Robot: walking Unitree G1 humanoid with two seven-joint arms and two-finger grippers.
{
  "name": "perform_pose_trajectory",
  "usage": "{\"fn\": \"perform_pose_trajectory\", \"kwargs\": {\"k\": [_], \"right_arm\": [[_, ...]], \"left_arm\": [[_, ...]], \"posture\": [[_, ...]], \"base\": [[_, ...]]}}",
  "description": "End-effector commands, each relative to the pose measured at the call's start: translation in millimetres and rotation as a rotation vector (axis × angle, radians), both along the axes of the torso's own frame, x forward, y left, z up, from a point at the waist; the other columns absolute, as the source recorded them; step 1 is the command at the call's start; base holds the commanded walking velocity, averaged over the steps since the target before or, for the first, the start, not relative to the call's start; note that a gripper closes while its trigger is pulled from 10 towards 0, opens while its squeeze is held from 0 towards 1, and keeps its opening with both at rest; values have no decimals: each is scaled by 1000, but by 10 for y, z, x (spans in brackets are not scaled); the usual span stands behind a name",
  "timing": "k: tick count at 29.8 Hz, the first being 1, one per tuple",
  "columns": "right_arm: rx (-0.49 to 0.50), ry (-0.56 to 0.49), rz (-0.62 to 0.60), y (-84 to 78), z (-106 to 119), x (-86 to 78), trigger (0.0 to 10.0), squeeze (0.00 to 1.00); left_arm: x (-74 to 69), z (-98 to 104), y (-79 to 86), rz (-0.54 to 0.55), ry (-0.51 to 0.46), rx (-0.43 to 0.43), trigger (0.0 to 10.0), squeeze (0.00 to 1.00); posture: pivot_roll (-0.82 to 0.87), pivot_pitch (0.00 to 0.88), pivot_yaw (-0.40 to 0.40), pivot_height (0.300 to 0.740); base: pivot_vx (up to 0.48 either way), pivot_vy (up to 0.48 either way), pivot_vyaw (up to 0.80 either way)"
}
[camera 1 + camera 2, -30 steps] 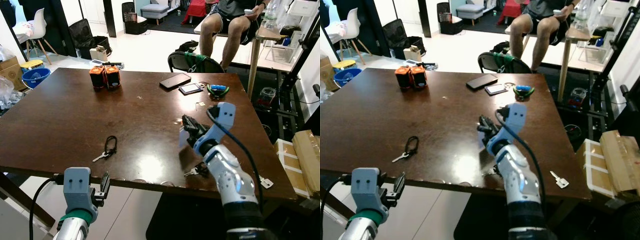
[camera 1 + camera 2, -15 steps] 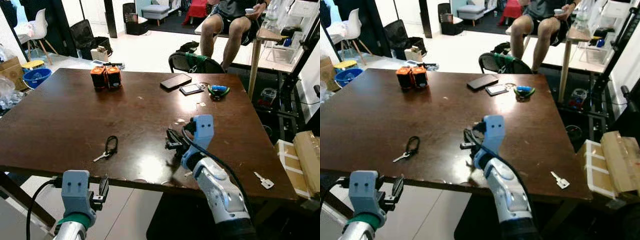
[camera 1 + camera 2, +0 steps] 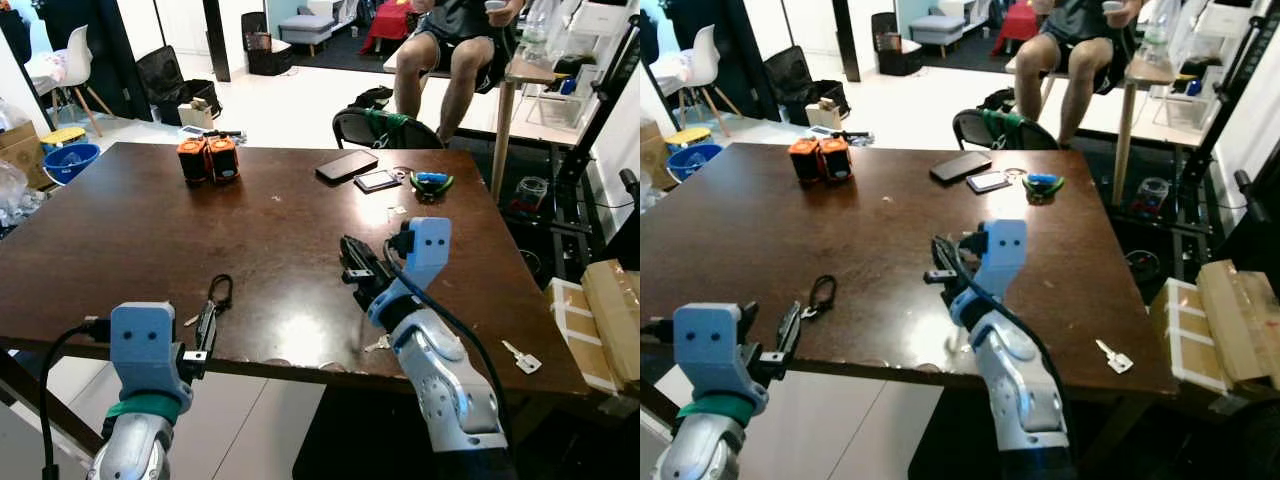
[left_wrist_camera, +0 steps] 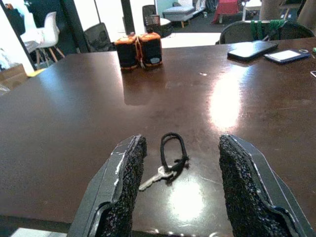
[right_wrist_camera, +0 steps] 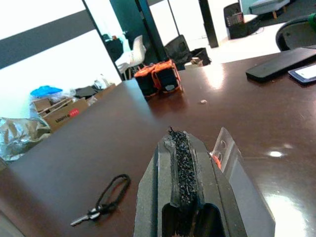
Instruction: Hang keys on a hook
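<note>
Glossy dark wood table (image 3: 120, 230); looped-cord key (image 4: 168, 165) between spread left fingers (image 4: 126, 185); right fingers (image 5: 183, 170) pressed together.

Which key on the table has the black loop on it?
The key near the front edge, straight ahead of the open left claw, has the black cord loop. The key at the table's right front corner is bare metal, with no loop.

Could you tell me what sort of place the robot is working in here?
Probably a lived-in home room: a dark wooden table with phones and a key on a black loop, a white chair, cardboard boxes, a seated person.
</note>
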State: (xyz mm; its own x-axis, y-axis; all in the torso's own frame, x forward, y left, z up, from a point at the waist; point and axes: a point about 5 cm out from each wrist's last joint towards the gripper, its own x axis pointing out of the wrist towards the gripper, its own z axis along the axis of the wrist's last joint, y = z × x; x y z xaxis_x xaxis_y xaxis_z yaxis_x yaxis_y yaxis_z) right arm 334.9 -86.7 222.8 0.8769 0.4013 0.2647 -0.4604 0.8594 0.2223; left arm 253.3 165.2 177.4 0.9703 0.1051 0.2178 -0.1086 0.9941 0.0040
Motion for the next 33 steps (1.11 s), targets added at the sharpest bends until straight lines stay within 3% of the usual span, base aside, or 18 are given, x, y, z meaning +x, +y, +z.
{"fn": "perform_pose_trajectory", "kwargs": {"k": [1, 7, 9, 18, 33], "right_arm": [[-8, -4, 12, 52, -14, -34, 10000, 0], [-74, 47, -18, 57, -253, -59, 10000, 0], [-124, 87, -70, -22, -439, -76, 10000, 0], [-197, 144, -188, -198, -721, -171, 10000, 0], [-178, 162, -302, -415, -845, -318, 10000, 0]], "left_arm": [[-16, 24, 14, 13, -3, 11, 10000, 0], [-34, -144, 21, 14, 37, 33, 10000, 0], [-48, -274, -4, 20, 74, 57, 10000, 0], [-72, -352, -87, 50, 93, 76, 10000, 0], [-140, -378, -51, 102, 82, 31, 10000, 0]], "posture": [[-120, 49, 136, 740], [-128, 48, 132, 740], [-138, 52, 124, 740], [-141, 61, 87, 740], [-142, 94, 86, 740]], "base": [[0, 0, 0], [0, 0, 0], [0, 0, 0], [0, 0, 0], [0, 0, 0]]}}
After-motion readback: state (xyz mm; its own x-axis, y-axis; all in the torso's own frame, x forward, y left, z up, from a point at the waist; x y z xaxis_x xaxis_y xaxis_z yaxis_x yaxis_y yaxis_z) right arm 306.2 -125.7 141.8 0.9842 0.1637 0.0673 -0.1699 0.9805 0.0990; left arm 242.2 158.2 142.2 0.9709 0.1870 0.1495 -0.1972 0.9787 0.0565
